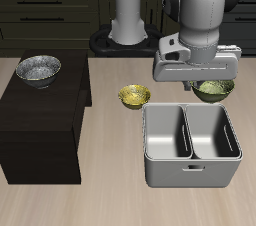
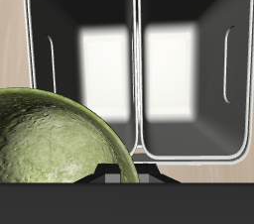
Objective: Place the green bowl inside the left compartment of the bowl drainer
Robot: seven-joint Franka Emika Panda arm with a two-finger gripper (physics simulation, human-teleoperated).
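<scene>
Holding the green bowl (image 1: 214, 90) up off the tabletop (image 1: 110, 195), you're carrying it in the jaws, which are clenching on its rim. The gripper (image 1: 211, 88) is hanging just behind the bowl drainer (image 1: 190, 175), over its back edge. The bowl is sitting above the back rim of the well farther from the yellow bowl (image 1: 134, 96), not inside either well. Both wells are showing bare metal floors.

In the wrist view the green bowl (image 2: 60, 139) is filling the near foreground, mottled glaze facing the camera, with the gripper (image 2: 121, 174) body showing as a dark bar at its edge. The bowl drainer (image 2: 136, 64) is lying open below, the middle wall splitting the two wells. The bowl is overlapping the rim of one well, partly hiding it.

The yellow bowl is sitting on the tabletop, beside the drainer's back corner, near the dark cabinet (image 1: 40, 120). It's apart from the drainer. The silver-grey patterned bowl (image 1: 38, 68) is resting on top of the cabinet, at its back end, well apart from everything else.

The drainer is sitting on the right of the tabletop, handle slot facing the front.
</scene>
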